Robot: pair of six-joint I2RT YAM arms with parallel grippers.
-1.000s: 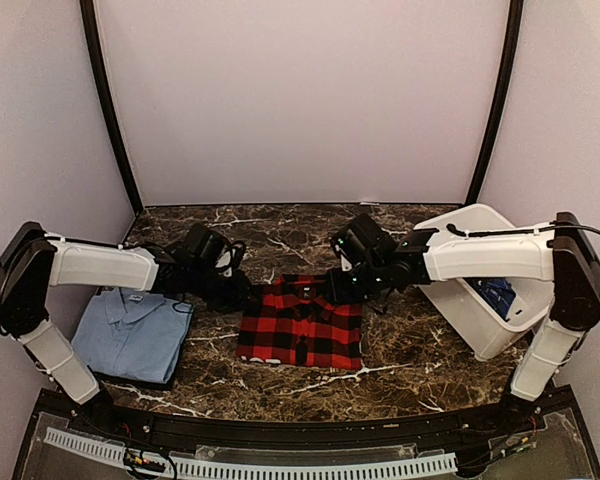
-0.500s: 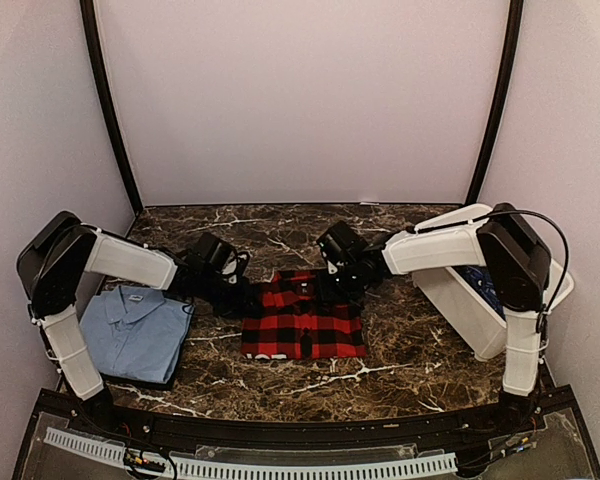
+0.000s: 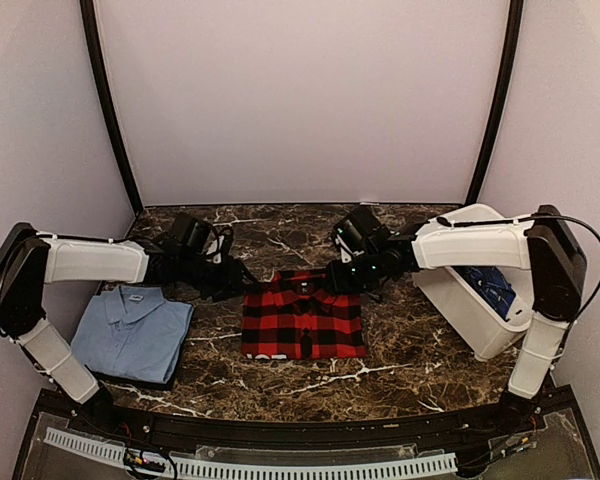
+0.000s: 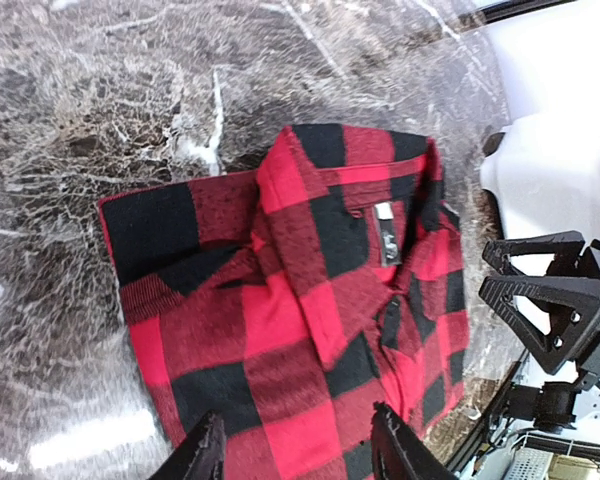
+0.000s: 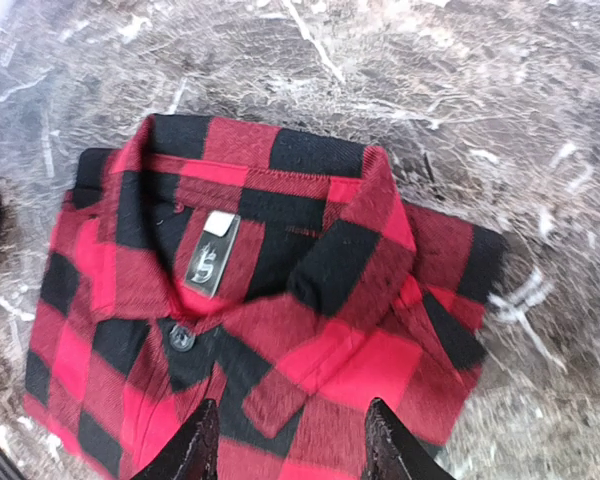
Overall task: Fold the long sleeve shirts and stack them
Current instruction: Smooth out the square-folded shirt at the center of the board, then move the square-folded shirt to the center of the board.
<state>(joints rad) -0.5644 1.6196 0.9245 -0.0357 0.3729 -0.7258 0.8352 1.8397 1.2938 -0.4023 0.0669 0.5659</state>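
Stacking well means pinching all layers at once: the left pincer (image 4: pixel 298 450) and right pincer (image 5: pixel 285 440) hang spread and empty just above the folded checked shirt (image 3: pixel 302 322), near its collar. Its likely target, the light blue shirt (image 3: pixel 132 330), lies off to the left pincer's left.

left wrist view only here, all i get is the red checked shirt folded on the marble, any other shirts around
Observer: Yes. A light blue collared shirt lies folded at the left side of the table, apart from the red-and-black flannel.
Operator: anything left to fold
Observer: Dark blue patterned cloth shows inside the white bin on the right. I can't tell whether it is folded.
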